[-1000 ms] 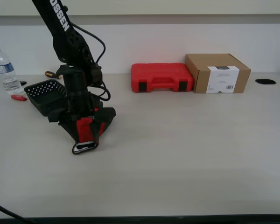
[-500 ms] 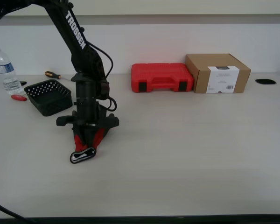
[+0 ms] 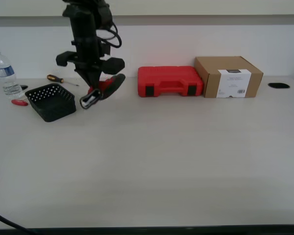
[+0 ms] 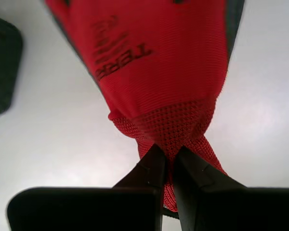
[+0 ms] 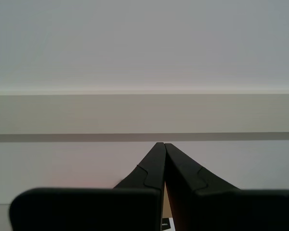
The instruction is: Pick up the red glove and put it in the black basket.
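My first gripper (image 3: 91, 84) hangs in the upper left of the exterior frame, well above the bench (image 3: 176, 161), with its fingers (image 4: 154, 168) pinched tight on the knit cuff of the red glove (image 3: 104, 88). In the first wrist view the glove (image 4: 154, 62) fills the frame ahead of the fingers, red body spreading away from the bunched cuff caught between them, so its long axis runs straight out from the grip. In the exterior view the glove dangles clear of the bench, slanting from lower left to upper right.

The relation that counts: the black basket (image 3: 51, 102) sits on the bench below the glove and toward the exterior view's left — not directly under it. A dark corner at the left edge of the first wrist view is probably that basket (image 4: 2, 67), which again puts it off to one side of the load. As I judge it, the carry needs a short shift toward the frame's left before any release.

My second gripper (image 5: 163, 159) has its fingers pressed together on nothing, facing a blank wall; that arm does not show in the exterior view, so my first gripper is the one placed for the job.
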